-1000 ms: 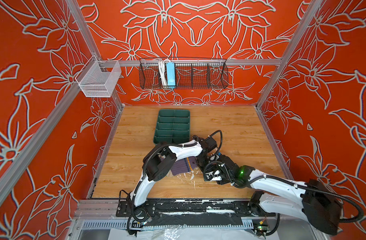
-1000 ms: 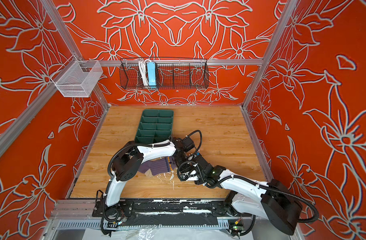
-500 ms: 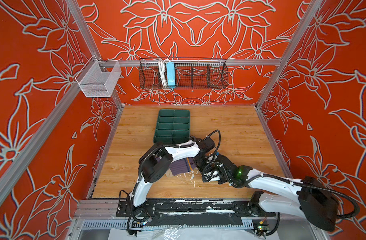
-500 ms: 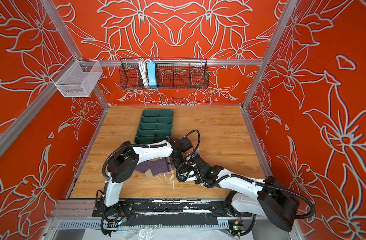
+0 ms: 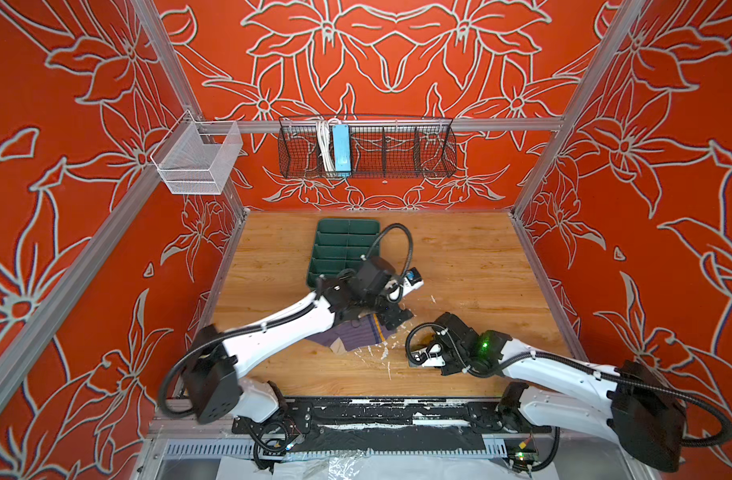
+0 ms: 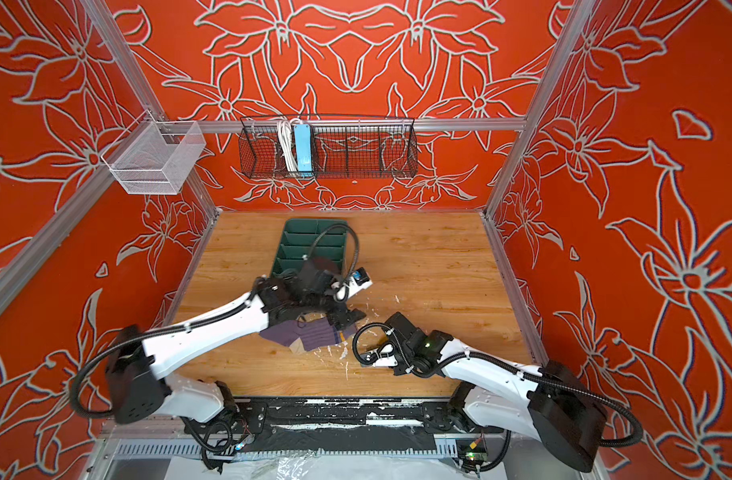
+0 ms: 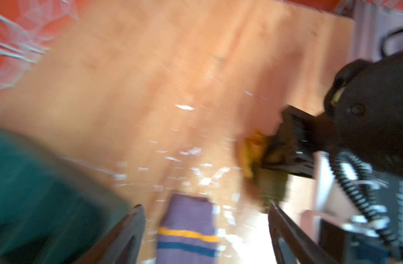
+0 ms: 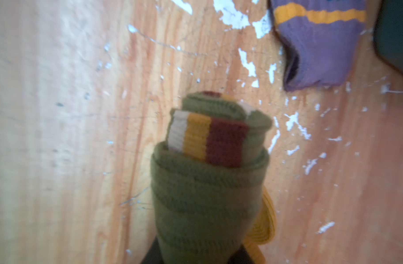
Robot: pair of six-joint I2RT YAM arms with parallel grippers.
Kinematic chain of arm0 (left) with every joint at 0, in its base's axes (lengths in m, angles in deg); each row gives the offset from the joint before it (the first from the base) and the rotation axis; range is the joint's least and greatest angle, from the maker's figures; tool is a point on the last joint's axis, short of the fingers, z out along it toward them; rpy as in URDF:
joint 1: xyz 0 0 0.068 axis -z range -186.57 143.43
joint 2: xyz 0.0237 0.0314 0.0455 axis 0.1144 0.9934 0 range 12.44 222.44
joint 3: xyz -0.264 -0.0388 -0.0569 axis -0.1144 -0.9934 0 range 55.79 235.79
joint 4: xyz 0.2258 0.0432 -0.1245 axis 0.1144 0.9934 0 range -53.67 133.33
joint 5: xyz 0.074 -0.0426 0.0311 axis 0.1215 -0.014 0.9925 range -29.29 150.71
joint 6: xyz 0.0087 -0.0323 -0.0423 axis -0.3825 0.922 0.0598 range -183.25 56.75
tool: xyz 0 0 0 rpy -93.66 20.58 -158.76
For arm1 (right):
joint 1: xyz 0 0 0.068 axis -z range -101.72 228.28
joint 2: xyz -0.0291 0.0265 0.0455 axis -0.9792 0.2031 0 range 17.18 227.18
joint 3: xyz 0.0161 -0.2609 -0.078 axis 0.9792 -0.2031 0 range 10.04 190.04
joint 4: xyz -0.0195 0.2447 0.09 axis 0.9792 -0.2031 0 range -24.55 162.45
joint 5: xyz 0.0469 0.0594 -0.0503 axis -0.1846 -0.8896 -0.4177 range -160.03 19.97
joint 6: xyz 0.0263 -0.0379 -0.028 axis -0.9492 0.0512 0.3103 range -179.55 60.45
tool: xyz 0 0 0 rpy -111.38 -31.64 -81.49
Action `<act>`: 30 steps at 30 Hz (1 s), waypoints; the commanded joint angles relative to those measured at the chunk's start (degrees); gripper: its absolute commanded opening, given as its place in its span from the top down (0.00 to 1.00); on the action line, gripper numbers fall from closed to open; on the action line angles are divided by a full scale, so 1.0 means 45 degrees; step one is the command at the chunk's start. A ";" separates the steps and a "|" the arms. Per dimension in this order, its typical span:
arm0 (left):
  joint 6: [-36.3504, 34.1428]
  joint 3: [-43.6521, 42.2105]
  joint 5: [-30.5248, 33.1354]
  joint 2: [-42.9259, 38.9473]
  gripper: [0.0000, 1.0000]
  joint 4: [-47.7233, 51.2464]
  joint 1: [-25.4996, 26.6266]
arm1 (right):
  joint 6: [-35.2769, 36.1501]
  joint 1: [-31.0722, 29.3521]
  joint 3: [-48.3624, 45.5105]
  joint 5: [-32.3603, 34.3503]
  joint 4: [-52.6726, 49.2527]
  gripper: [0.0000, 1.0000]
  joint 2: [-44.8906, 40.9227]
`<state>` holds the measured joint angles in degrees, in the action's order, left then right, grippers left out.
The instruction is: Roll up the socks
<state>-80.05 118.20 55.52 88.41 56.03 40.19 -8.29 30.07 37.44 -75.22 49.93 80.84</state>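
The socks are apart. The purple sock [image 5: 358,338] [image 6: 310,334] lies flat on the wooden floor; its yellow and navy cuff stripes show in the left wrist view [image 7: 189,219]. My left gripper [image 5: 391,318] [image 7: 205,205] hovers open over that cuff, a finger on each side and nothing gripped. The olive green sock [image 8: 209,182] is a tight roll with a mustard end sticking out. My right gripper [image 5: 424,347] [image 8: 197,258] is shut on it, just right of the purple sock [image 8: 319,45]. The left wrist view, blurred, shows that gripper [image 7: 287,146] holding the roll.
A dark green divided tray [image 5: 335,237] [image 6: 302,237] stands behind the left gripper, close to its wrist. White paint flecks [image 5: 383,353] mark the floor near the socks. A black wire basket [image 5: 366,149] and a white mesh basket [image 5: 196,160] hang on the walls.
My left gripper has opened wide, and that arm's elbow has swung down toward the front left. The right gripper has closed tighter on the olive roll.
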 commanded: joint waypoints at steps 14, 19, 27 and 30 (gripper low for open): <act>-0.9224 -0.1756 -0.1392 -0.6579 0.11 0.1797 0.1276 | -0.2486 0.0000 0.2393 -0.2323 -0.2029 1.00 0.4150; -1.0477 -0.3821 0.3275 -0.5515 0.13 -0.0261 0.4767 | -0.2447 0.0057 0.2985 -0.2512 -0.2468 1.00 0.5239; -0.9185 -0.6314 0.7618 -0.2498 0.33 -0.5367 0.8422 | -0.2573 0.0445 0.3508 -0.3114 -0.3033 1.00 0.5719; -0.7562 -0.6287 0.8352 -0.1041 0.35 -0.6101 0.8501 | -0.2737 0.0568 0.3844 -0.3606 -0.3474 1.00 0.5943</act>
<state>-120.55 89.72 85.31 80.17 37.67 78.20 -19.39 32.35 56.21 -88.95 41.27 103.81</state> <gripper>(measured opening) 0.657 0.262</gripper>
